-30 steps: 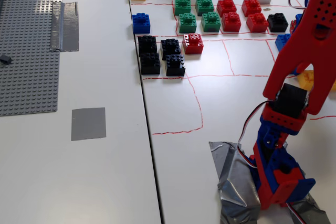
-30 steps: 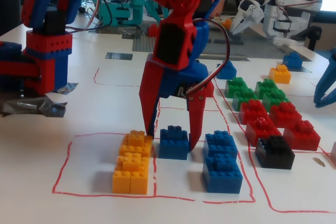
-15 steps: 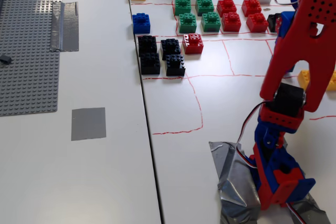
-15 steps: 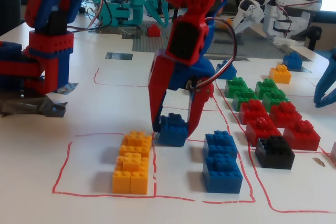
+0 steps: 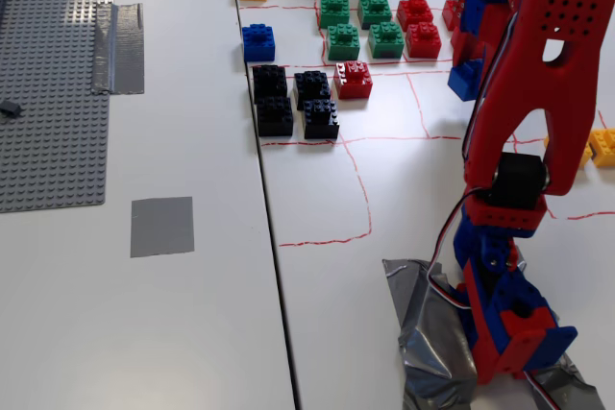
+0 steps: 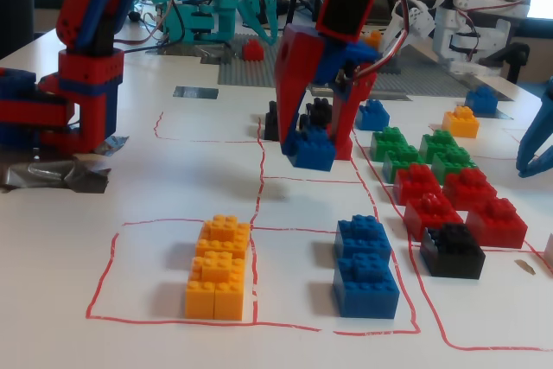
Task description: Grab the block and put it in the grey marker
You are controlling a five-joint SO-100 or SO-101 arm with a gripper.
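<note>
My gripper is shut on the blue block and holds it a little above the white table, over a red-lined cell. In a fixed view the gripper and the block show at the right, partly behind my red arm. The grey marker is a flat, bare square on the left table panel, far from the gripper. It also shows as a thin dark patch left of centre in a fixed view.
Black, green and red bricks lie between gripper and marker. A loose blue brick, a grey baseplate and a tape strip lie beyond. Orange and blue bricks sit near.
</note>
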